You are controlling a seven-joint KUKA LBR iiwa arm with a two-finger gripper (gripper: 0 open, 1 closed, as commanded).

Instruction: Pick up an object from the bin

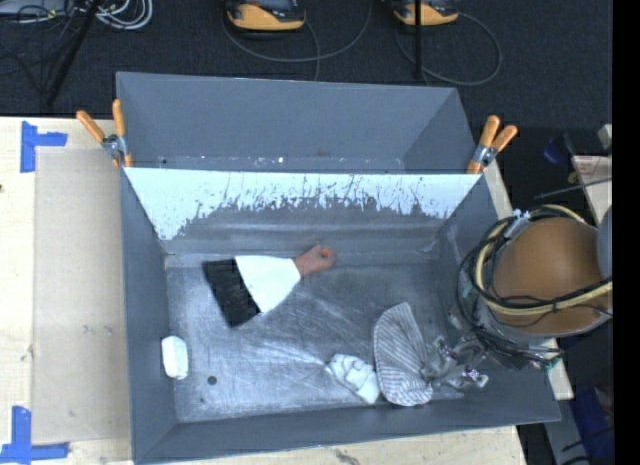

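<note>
Hand (455,361): low in the front right corner of the bin (300,133), right beside the right wall, which fits an arm coming in over that side. Whether it is spread or pressed together: cannot tell, as cables and dark wrist parts crowd it. Nothing is visibly pinched.

Nearest item: grey woven cloth (400,353), a rounded, flattish piece with a fine checked weave, lying limp on the floor. Its right edge is just beside or touching the hand; cannot tell which. Judged the likeliest pick by closeness alone. Being soft and flat, it probably needs a pinch on an edge or a fold.

Next out: crumpled white wad (350,373), touching the cloth's left edge near the front wall.

Further: hand brush (255,285), with black bristles, white body and pinkish handle, lying at a slant by the back wall, well apart.

Farthest: small white block (174,356), alone near the front left corner.
</note>
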